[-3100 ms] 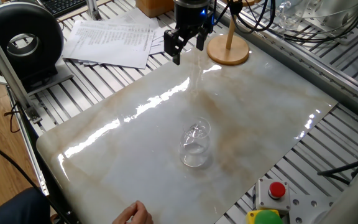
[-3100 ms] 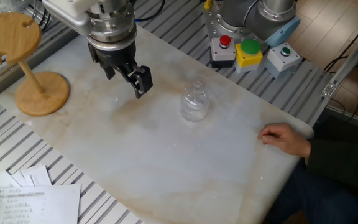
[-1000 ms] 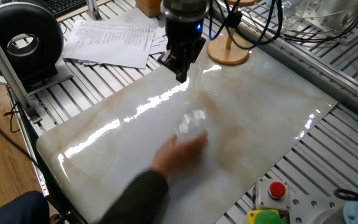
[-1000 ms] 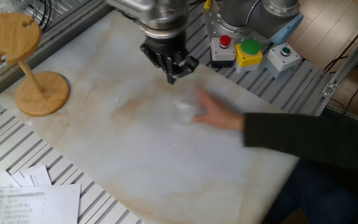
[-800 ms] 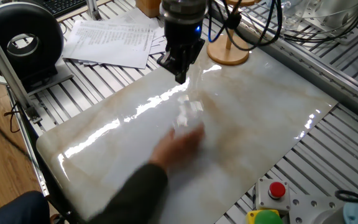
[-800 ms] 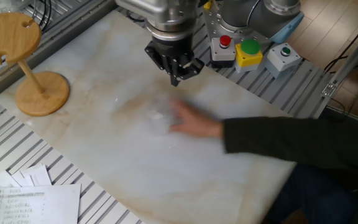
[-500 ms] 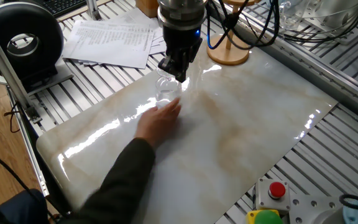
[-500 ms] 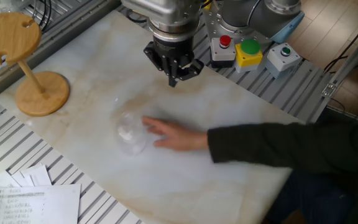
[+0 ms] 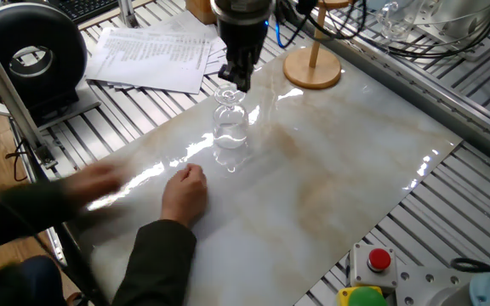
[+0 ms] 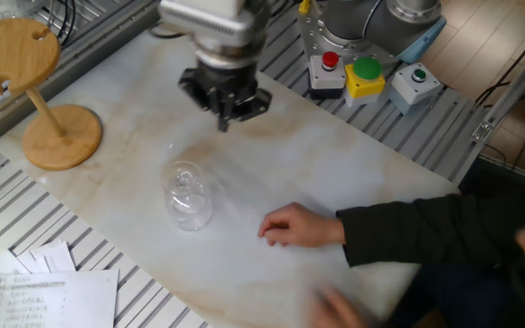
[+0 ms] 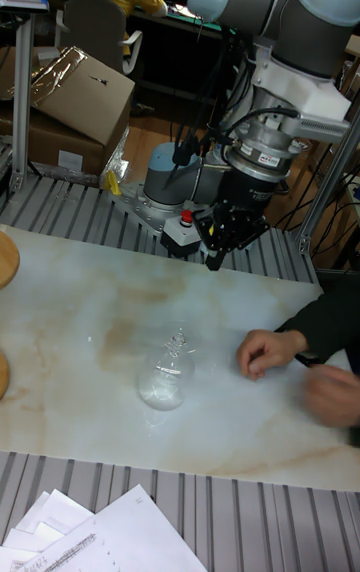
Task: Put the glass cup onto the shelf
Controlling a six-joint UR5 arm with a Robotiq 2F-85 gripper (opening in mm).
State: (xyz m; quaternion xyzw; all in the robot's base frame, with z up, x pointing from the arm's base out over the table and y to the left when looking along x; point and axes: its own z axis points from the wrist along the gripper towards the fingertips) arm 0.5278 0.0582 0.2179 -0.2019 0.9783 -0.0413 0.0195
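The glass cup (image 9: 230,132) (image 10: 188,198) (image 11: 166,372) stands on the marble sheet, wide part down and narrow part up, and nothing touches it. My gripper (image 9: 232,81) (image 10: 224,117) (image 11: 213,257) hangs above the table just behind the cup, apart from it, its fingers together with nothing between them. The wooden shelf stands near the sheet's corner, showing its round base (image 9: 313,70) (image 10: 60,137) and notched top disc (image 10: 12,55). Only slivers of the shelf show at the left edge of the tall view.
A person's hand (image 9: 184,191) (image 10: 290,225) (image 11: 270,350) rests on the sheet close to the cup, and a second, blurred hand (image 11: 330,397) is nearby. Button boxes (image 10: 354,73) (image 9: 373,263), loose papers (image 9: 151,55) and a black round device (image 9: 32,55) lie around the sheet.
The person's hand slid the cup across the sheet toward the shelf side, let go and drew back. My gripper, open three seconds ago, has shut and shifted to just behind the cup.
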